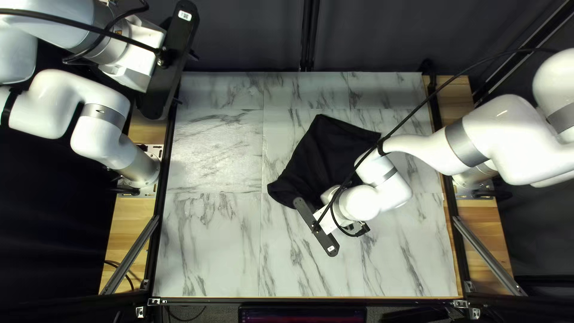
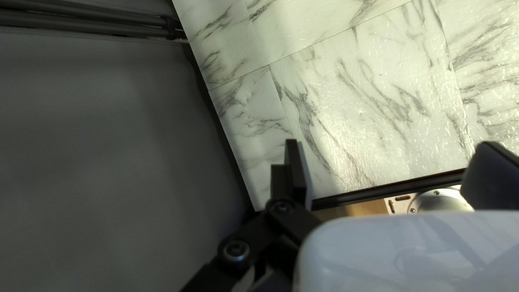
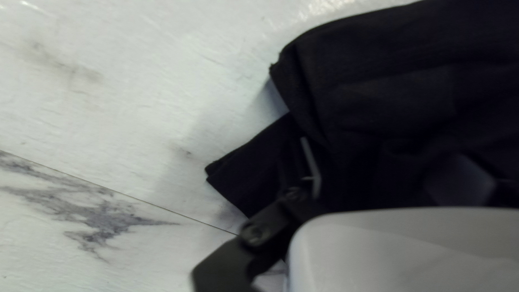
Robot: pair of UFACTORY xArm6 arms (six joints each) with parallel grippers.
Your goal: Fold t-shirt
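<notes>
The black shirt (image 1: 329, 152) lies rumpled on the table (image 1: 209, 245), right of the middle in the top left view. My right gripper (image 1: 326, 222) is low over its near edge, jaws closing, cloth under and between them; I cannot tell if either touches it. My left gripper (image 1: 133, 70) is raised by the far left corner, jaws wide apart, holding nothing.

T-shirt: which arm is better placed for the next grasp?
Right, I'd say. My right gripper is closing at the black t-shirt. My left gripper is open, but raised near the table's far left corner, with no cloth in its wrist view.
</notes>
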